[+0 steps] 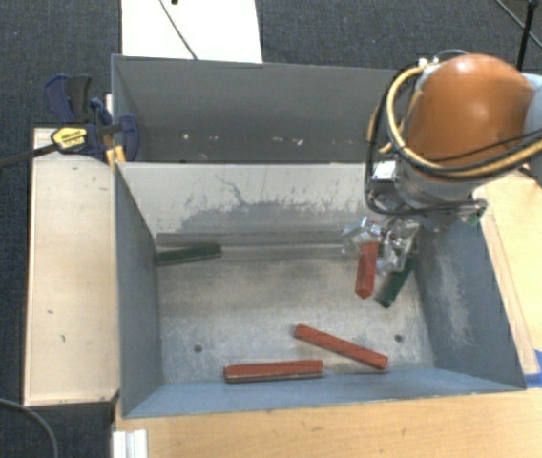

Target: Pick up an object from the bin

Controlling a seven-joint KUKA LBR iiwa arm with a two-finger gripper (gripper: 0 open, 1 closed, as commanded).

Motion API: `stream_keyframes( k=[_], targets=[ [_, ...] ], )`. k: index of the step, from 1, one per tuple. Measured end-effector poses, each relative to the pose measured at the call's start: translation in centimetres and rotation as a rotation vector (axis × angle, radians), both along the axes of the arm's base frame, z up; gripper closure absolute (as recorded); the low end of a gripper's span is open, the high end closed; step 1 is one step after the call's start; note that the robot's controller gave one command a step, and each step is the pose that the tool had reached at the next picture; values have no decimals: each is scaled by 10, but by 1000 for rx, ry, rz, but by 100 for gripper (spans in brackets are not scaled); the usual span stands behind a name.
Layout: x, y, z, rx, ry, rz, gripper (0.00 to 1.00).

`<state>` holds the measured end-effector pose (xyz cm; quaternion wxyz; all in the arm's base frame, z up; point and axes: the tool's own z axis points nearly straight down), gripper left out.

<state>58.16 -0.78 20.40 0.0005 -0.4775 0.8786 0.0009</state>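
My gripper [378,244] hangs over the right part of the bin, below the orange dome. Between its fingers stands a red stick [365,272], held near its top end and pointing down. A dark green stick [393,282] leans just to the right of the red one, touching or close to the fingers; whether it is held too I cannot tell. Two more red sticks lie on the bin floor: one [341,345] slanted below the gripper, one [273,372] flat along the front wall.
Another dark green stick [187,254] lies at the back left of the bin floor. The arm and its cables come in over the bin's right rim.
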Motion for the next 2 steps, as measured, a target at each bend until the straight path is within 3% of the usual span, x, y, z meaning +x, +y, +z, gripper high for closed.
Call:
stream_keyframes(
  k=[2],
  targets=[
    [0,0,0,0,1,-5,100]
  ],
)
